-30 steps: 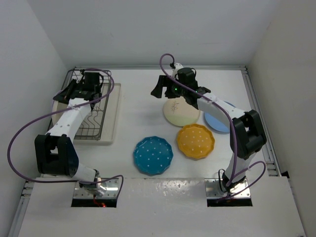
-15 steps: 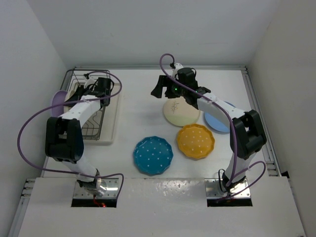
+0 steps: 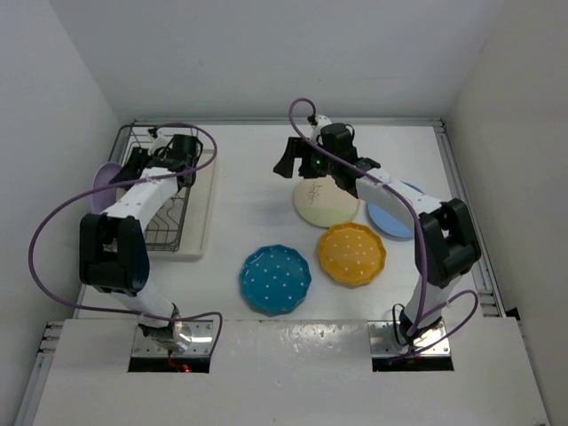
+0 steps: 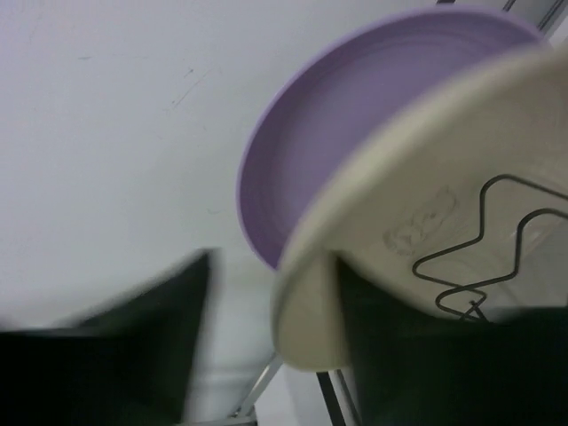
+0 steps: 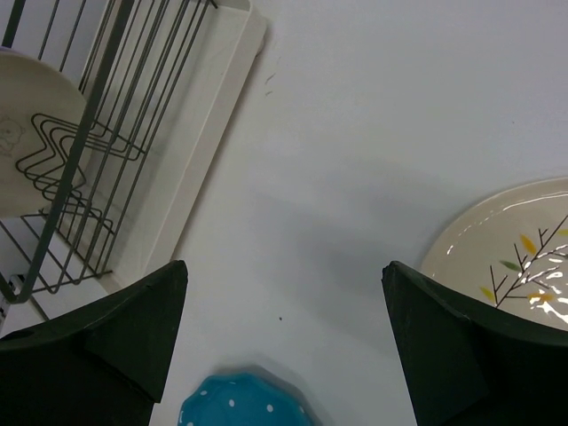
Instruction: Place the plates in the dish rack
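Note:
The dark wire dish rack [image 3: 167,222] stands at the far left on its cream drip tray [image 3: 205,206]. A purple plate [image 3: 104,183] [image 4: 355,115] stands upright at its left side, with a cream plate [image 4: 417,213] upright behind a wire divider next to it. My left gripper [image 3: 153,162] [image 4: 266,355] is open, the cream plate's rim between its spread fingers, close to the right one. My right gripper [image 3: 295,169] [image 5: 284,346] hangs open and empty over bare table beside the sprig plate [image 3: 326,202] [image 5: 515,257]. The light blue plate [image 3: 391,218], orange dotted plate [image 3: 352,254] and teal plate [image 3: 276,278] [image 5: 244,404] lie flat.
White walls close in the table on three sides, with the left wall right behind the rack. Purple cables loop over both arms. In the right wrist view the rack [image 5: 80,133] and the cream plate [image 5: 27,151] show at the upper left.
The left arm turned a little at the rack, and its shut jaws began to open around the cream plate's rim. The right arm has stayed still.

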{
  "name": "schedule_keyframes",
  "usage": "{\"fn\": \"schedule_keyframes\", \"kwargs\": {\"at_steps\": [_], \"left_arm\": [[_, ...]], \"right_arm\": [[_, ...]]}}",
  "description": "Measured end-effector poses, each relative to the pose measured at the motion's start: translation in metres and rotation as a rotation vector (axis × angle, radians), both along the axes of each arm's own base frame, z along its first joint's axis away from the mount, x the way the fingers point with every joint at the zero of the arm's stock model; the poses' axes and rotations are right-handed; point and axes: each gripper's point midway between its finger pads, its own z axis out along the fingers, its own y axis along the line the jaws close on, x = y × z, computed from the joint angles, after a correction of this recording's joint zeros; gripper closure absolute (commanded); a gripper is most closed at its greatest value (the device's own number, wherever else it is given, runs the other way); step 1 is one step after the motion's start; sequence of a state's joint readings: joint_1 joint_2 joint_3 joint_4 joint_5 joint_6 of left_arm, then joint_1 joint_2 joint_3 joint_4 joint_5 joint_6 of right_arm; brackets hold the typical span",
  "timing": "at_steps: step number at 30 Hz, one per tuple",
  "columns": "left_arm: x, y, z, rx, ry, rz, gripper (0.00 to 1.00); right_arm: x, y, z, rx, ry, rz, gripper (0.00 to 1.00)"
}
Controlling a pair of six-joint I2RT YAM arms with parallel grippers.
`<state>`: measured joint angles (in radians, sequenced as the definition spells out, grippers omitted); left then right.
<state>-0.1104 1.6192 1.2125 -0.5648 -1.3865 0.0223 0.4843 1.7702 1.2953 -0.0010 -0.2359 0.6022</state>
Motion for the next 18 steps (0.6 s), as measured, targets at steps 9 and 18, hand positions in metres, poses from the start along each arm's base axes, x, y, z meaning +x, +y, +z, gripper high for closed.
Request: {"fn": "schedule_keyframes", "kwargs": {"at_steps": [9, 18], "left_arm": [[0.008, -0.003, 0.029, -0.060, -0.091, -0.054, 0.00], [0.002, 0.013, 0.036, -0.074, -0.072, -0.038, 0.00]], "right_arm": [[-0.002, -0.003, 0.003, 0.003, -0.005, -0.002, 0.08], [-0.005, -0.005, 0.003, 0.008, -0.014, -0.001, 0.08]]}}
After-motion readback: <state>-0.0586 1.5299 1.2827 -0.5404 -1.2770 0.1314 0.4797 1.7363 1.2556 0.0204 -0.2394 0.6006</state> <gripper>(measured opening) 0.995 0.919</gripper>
